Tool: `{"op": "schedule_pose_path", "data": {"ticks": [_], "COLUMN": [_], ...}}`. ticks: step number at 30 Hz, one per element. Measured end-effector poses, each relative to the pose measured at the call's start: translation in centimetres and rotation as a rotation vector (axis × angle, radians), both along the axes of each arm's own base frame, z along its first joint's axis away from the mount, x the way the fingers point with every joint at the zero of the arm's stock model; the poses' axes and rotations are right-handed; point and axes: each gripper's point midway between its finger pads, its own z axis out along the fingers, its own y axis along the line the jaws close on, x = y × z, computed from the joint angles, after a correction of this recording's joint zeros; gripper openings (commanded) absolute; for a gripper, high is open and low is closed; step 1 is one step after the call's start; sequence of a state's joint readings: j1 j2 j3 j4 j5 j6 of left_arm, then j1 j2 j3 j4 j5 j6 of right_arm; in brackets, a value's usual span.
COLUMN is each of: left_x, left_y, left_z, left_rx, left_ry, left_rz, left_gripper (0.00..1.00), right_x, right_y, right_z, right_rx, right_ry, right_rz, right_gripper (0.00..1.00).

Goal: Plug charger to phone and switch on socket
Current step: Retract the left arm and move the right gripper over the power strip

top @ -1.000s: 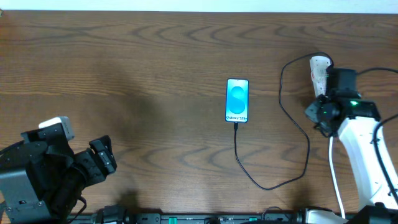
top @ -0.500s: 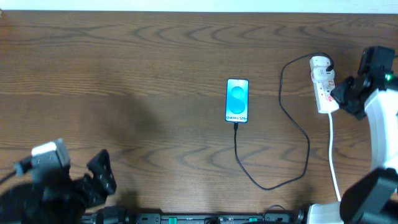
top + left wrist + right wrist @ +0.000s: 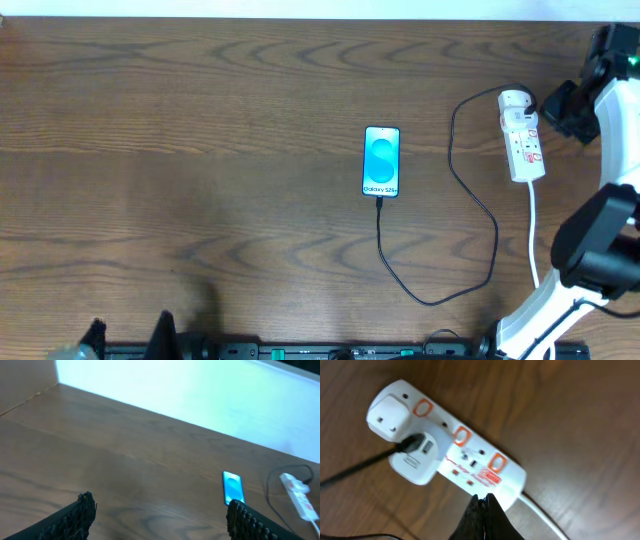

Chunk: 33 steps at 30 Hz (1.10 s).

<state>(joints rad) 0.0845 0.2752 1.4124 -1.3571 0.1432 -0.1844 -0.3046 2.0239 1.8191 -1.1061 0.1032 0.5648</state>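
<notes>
My left gripper [image 3: 161, 501] is held high near the near table [image 3: 200, 120] edge, with its jaws spread wide and nothing between them. Overhead I catch only its two fingertips [image 3: 165, 325]; the arm itself is cut off.

One charger [image 3: 496, 235] loops near the front edge. One end meets the bottom edge of the single phone [image 3: 382, 161], which lies flat mid-table with its screen lit. The connector is too small for me to tell how far it is seated.

Further right, my right arm rises from the near corner and folds back toward the far right. The right gripper [image 3: 558, 103] is just beside the far end of the one socket [image 3: 522, 138]. From its wrist camera the two fingers are pressed together, holding nothing. Their tips overlap the socket's edge, so I cannot tell whether they touch it.

I count three red switch marks [image 3: 461, 436] on the socket. A white adapter [image 3: 412, 457] takes the charger's other end, and a white cord [image 3: 540, 515] leaves toward me. I cannot make out the switch positions.
</notes>
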Motion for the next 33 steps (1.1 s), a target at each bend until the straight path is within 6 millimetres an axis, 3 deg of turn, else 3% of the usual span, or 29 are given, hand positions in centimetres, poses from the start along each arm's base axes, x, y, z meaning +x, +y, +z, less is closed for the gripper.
{"op": "schedule_pose_path", "data": {"ticks": [6,11,14,28,33], "left_x": [-1.1,-2.2,-3.8,-7.8,-7.9], "left_y": [-0.3,-0.3,-0.4,-0.5,-0.5], "left_z": [-1.0,-3.4,-5.5,-6.0,-5.9], "left_rx": [0.001,-0.004,-0.008,0.003,0.003], "left_ry": [0.017,0.115,0.177,-0.027,-0.033], "left_rz": [-0.061,-0.061,-0.061,-0.061,-0.061], "left_gripper": [0.85,0.86,0.85,0.85,0.85], "right_x": [1.0,1.5,1.8,3.1,3.3], "right_y": [0.1,0.0,-0.1,-0.5,-0.5], "right_z": [-1.6,-3.6,-4.5,-6.2,-6.2], "right_rx": [0.026,0.037,0.040,0.037,0.034], "right_ry": [0.018,0.040,0.043,0.031,0.023], "right_rz": [0.012,0.014,0.016,0.016,0.016], "right_gripper": [0.01,0.01,0.01,0.01,0.01]}}
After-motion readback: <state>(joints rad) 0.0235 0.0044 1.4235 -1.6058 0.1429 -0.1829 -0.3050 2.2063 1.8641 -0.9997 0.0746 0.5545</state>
